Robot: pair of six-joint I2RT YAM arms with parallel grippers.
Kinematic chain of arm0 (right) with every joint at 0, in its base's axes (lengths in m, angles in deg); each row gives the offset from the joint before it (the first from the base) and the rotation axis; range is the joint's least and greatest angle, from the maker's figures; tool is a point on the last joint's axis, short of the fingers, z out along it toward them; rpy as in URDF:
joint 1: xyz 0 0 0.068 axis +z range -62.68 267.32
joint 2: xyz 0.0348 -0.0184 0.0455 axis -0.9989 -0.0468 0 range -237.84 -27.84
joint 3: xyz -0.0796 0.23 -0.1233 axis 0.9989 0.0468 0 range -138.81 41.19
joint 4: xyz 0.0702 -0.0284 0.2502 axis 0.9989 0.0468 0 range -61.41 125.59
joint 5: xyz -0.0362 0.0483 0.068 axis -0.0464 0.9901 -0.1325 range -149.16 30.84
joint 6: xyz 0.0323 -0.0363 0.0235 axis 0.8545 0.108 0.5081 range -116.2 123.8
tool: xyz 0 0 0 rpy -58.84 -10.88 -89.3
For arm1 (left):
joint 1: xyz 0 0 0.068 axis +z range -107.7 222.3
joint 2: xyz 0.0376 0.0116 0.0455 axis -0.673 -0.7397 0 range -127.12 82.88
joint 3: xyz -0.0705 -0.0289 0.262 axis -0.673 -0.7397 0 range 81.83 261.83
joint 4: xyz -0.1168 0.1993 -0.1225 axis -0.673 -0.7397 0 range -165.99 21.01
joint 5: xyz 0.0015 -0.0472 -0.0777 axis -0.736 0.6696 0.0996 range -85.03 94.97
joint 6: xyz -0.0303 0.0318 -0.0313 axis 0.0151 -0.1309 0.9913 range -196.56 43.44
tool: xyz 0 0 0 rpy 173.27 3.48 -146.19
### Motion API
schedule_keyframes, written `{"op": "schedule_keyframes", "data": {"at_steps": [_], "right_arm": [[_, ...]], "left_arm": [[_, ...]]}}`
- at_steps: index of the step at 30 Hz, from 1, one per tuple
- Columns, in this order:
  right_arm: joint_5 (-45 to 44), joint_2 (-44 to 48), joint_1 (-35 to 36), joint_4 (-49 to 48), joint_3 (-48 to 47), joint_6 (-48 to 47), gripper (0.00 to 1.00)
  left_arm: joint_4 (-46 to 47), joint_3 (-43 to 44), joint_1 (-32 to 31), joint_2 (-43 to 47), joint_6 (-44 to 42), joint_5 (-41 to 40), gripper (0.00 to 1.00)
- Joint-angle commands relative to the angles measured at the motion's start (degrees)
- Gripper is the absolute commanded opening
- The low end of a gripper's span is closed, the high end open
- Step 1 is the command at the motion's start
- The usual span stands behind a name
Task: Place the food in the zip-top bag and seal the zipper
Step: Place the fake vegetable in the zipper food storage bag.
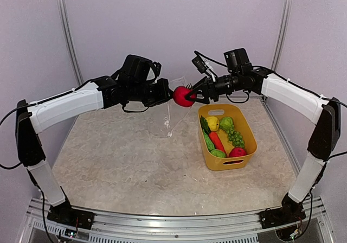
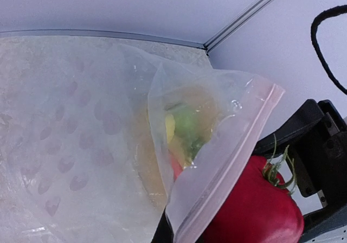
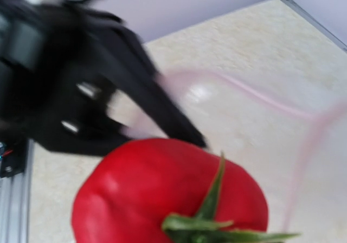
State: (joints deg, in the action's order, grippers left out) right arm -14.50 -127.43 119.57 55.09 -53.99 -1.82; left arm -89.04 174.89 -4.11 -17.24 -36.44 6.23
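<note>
We are loading the food. Our left tool [image 1: 166,94], clamped fully shut on the mouth edge of the clear, thin plastic zip-top bag [image 1: 169,121], is holding it up over the marbled bench [image 1: 124,156]. Our right tool [image 1: 191,95], partly spread, is gripping the glossy red toy tomato with a green stem [image 1: 182,96] right at the bag's opening. The remaining toy fruits and vegetables [image 1: 225,132] are lying in the yellow plastic basket [image 1: 222,164]. Next, we judge, the tomato needs pushing past the unsealed zipper strip [image 2: 233,159] before release.

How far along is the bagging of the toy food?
Barely begun. Done: the left jaws hold the bag up, mouth open. In hand: the right jaws hold a red toy at the mouth. Left: the other pieces in the yellow basket, then sealing the zipper.
</note>
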Motion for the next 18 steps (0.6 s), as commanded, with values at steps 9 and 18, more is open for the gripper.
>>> {"op": "schedule_keyframes", "data": {"at_steps": [9, 18], "right_arm": [[-14.00, -2.19, 1.95, -1.00, 0.71, 1.00, 0.43], [-16.68, -4.90, 5.54, 2.49, -5.77, 0.09, 0.50]], "left_arm": [[7.39, -2.19, -0.26, 4.54, 4.21, 3.98, 0.00], [6.70, -1.08, -0.26, 2.27, 4.27, 4.60, 0.00]]}}
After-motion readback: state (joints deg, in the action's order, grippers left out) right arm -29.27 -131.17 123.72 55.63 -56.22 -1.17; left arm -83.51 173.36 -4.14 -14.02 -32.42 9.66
